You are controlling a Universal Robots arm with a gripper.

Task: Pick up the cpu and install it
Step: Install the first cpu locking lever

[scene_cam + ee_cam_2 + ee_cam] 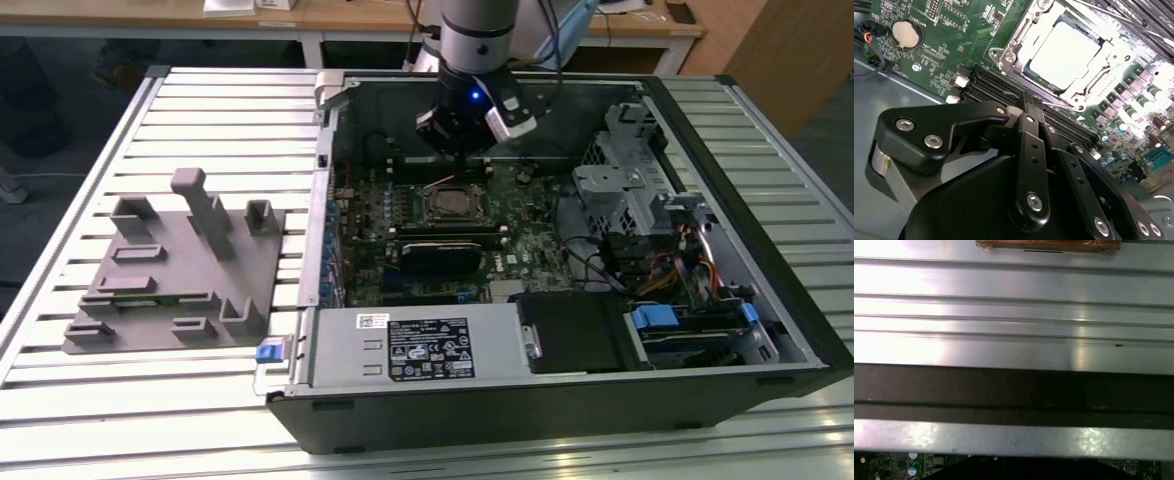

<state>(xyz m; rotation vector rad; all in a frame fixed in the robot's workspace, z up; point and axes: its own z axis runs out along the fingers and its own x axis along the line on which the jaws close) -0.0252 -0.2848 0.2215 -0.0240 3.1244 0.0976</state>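
Observation:
The cpu [1064,52], a pale silvery square, lies flat inside the metal frame of the socket [1004,55] on the green motherboard. In the exterior view the socket [451,203] sits in the middle of the open computer case. My gripper [461,138] hangs above the board just behind the socket, toward the case's far wall. Seen in the second wrist view, the gripper [1028,100] has its black links drawn together to a point, shut with nothing between the fingers. It is apart from the cpu, over the memory slots beside the socket.
The case [314,300] lies open on a slatted metal table [80,420]. A grey plastic fixture block [174,270] with upright posts stands at the exterior view's left. A drive cage [627,180] and cables [667,270] fill the case's right side, and a power supply [414,345] the front.

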